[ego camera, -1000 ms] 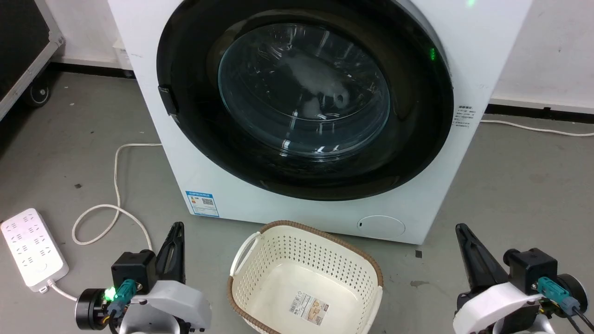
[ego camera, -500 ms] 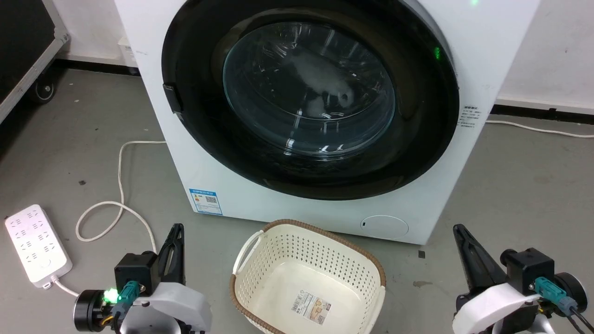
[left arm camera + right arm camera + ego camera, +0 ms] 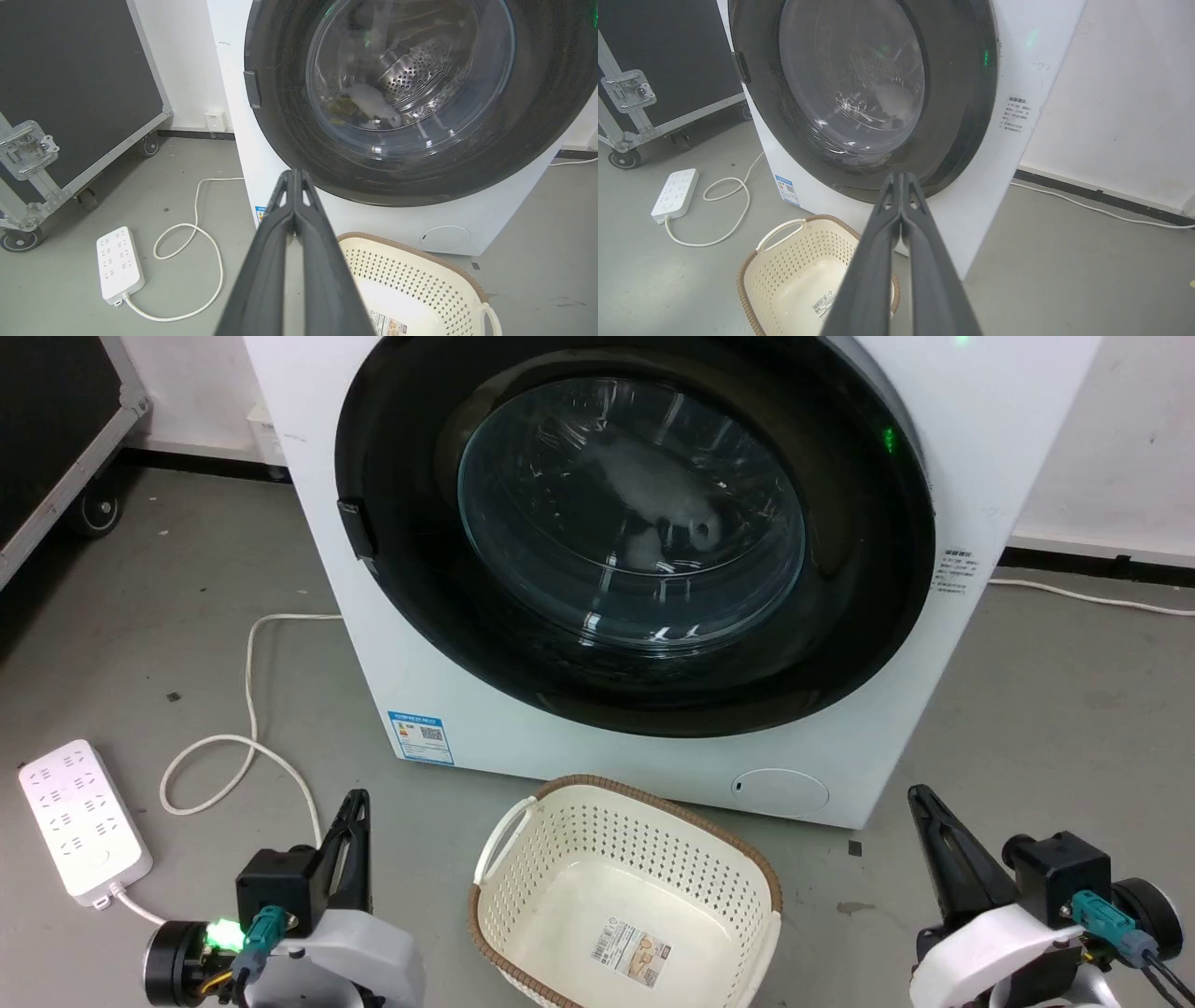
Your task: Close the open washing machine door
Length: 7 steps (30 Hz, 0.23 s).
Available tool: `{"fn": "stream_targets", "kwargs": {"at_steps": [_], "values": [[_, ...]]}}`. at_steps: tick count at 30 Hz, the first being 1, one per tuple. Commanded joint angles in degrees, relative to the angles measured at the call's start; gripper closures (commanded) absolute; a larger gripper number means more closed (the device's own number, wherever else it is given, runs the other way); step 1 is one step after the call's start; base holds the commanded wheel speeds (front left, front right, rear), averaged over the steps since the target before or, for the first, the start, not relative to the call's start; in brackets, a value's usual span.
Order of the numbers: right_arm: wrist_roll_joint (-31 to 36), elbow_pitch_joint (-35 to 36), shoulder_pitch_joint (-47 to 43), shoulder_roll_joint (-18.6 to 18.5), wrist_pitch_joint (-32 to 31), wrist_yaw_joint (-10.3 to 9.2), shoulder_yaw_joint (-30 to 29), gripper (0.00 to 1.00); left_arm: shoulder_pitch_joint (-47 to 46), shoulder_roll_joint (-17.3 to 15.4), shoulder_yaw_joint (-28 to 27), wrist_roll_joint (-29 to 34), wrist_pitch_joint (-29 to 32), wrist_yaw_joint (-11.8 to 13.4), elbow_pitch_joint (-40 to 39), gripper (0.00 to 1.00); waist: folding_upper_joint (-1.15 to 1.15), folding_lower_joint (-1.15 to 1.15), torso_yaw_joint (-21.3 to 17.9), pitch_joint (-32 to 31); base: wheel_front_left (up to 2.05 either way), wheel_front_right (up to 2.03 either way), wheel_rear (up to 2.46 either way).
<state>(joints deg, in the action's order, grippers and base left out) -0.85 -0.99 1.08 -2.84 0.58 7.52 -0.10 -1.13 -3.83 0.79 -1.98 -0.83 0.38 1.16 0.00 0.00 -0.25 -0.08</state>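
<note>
The white washing machine (image 3: 523, 747) stands in front of me with its blue label (image 3: 420, 737) low on the left. Its round glossy black door (image 3: 840, 616) lies flat against the front, and pale laundry shows through the glass bowl (image 3: 635, 513). A dark latch tab (image 3: 358, 527) sits on the door's left rim. My left gripper (image 3: 355, 800) is shut and empty, low at the left, well short of the machine. My right gripper (image 3: 920, 793) is shut and empty at the lower right. The left wrist view shows the shut tips (image 3: 295, 172) before the door (image 3: 537, 116), the right wrist view likewise (image 3: 901, 175).
A cream perforated basket (image 3: 747, 868) sits on the floor between my grippers, right before the machine. A white power strip (image 3: 84, 821) and its looped cable (image 3: 233, 747) lie at the left. A black wheeled case (image 3: 47, 429) stands at the far left; grey floor at the right.
The whole head picture has slid slightly right, so the camera moved. Both grippers stay shut in about the same places, and the door stands as before.
</note>
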Motion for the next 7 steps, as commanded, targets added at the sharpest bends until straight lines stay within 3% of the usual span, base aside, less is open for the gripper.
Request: {"fn": "stream_targets", "kwargs": {"at_steps": [1, 7], "values": [[0.5, 0.6, -1.0, 0.0, -0.2, -0.03, 0.1, 1.00, 0.8, 0.5, -0.3, 0.8, 0.4, -0.2, -0.5, 1.00, 0.00, 0.00, 0.0, 0.0, 0.00, 0.00, 0.00], [0.9, 1.0, -1.1, 0.0, -0.6, -0.03, 0.1, 1.00, 1.1, 1.0, -0.8, 2.0, 0.8, -0.4, -1.2, 1.00, 0.00, 0.00, 0.3, 0.1, 0.00, 0.00, 0.00]]}}
